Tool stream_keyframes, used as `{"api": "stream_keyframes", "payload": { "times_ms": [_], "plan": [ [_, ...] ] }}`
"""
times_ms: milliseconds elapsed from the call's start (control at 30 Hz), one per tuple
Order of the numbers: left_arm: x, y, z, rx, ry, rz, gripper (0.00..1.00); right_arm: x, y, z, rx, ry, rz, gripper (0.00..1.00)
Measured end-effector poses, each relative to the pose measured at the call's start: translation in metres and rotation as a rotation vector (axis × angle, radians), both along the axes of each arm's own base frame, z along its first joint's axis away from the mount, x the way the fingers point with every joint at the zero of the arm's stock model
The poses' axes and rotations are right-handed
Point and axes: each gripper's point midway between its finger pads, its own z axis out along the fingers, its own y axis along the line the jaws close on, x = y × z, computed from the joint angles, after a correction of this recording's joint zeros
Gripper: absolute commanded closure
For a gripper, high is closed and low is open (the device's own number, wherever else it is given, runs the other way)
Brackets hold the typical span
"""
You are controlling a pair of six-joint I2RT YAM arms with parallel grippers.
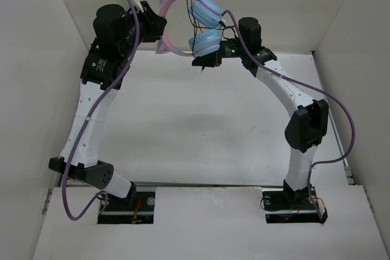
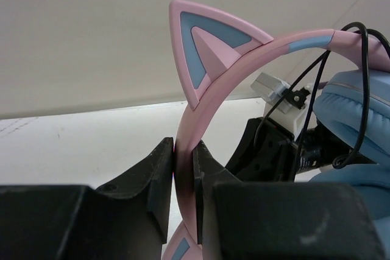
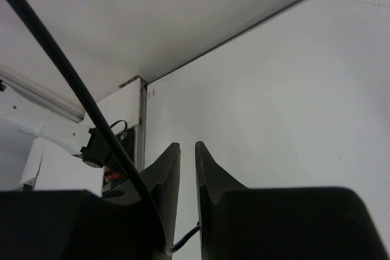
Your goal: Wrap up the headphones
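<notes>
The headphones hang in the air at the back. My left gripper [image 1: 155, 28] is shut on their pink cat-ear headband [image 1: 163, 42]; in the left wrist view the jaws [image 2: 184, 150] clamp the band [image 2: 244, 59] below one ear. The two light blue ear cups [image 1: 206, 27] sit to the right, with the thin black cable [image 2: 364, 89] looped round them. My right gripper [image 1: 204, 60] is just below the lower cup. Its jaws [image 3: 187, 150] are nearly closed, and the black cable [image 3: 67, 77] runs over the left finger into the gap low between them.
The white table [image 1: 201, 126] lies far below both grippers. White walls close in the back and both sides. Thick purple robot cables [image 1: 85, 138] trail along each arm. The right arm's cable [image 1: 341, 108] loops out towards the right wall.
</notes>
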Motion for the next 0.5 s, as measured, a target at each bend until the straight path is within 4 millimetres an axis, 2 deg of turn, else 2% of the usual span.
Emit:
{"api": "stream_keyframes", "payload": {
  "times_ms": [133,500],
  "plan": [
    [0.004,0.006,0.003,-0.011,-0.003,0.016,1.0,-0.002,0.002,-0.007,0.0,0.02,0.007,0.78],
    [0.007,0.015,0.004,-0.048,0.011,0.034,1.0,-0.004,0.005,-0.009,0.006,0.034,0.016,0.77]
  ]
}}
